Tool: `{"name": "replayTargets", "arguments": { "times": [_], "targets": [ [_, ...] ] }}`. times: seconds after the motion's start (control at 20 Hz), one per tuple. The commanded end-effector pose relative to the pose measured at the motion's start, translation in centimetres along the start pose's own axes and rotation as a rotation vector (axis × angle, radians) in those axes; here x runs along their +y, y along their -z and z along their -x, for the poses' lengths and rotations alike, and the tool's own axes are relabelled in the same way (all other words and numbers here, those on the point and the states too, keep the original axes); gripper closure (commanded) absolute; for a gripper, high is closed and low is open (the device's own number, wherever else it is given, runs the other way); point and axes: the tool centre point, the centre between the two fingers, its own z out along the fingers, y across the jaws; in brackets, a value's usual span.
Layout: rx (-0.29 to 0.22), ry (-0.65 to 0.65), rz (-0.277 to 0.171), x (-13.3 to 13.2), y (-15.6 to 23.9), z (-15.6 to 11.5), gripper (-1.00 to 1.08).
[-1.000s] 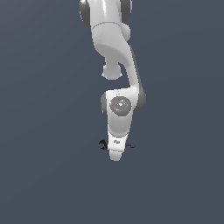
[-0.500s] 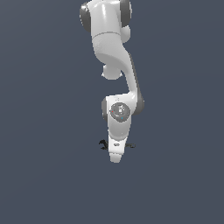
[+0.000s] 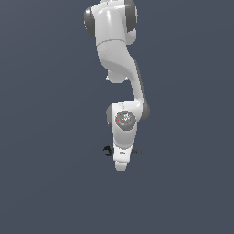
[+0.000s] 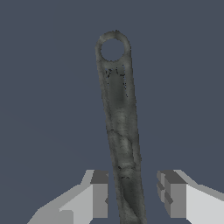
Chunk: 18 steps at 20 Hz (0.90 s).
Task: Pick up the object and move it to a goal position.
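Two fingers (image 4: 99,194) of the open pincer (image 4: 133,197) stand on either side of the wrench (image 4: 119,127) handle, which lies flat on the surface (image 3: 45,183), so closing evenly with the handle kept centred should give a firm hold.

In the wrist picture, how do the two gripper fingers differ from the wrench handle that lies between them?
The fingers are pale grey-white and blocky with flat faces; the wrench is dark, mottled and slim. The fingers are short stubs at the frame edge; the wrench runs long, ending in a ring with a hole. The fingers form a pair, apart, one on each side of the single handle, with visible gaps. Both rest over the same plain grey surface. The gripper is open.
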Motion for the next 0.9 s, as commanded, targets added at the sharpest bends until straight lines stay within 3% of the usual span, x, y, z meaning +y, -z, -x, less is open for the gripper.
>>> {"name": "replayTargets", "arguments": {
  "times": [0.0,0.5,0.85],
  "targets": [
    [0.000,-0.001,0.000,0.0,-0.2,0.1,1.08],
    [0.001,0.002,0.000,0.0,0.3,0.0,1.08],
    [0.000,0.002,0.000,0.2,2.9,2.0,1.08]
  ]
}}
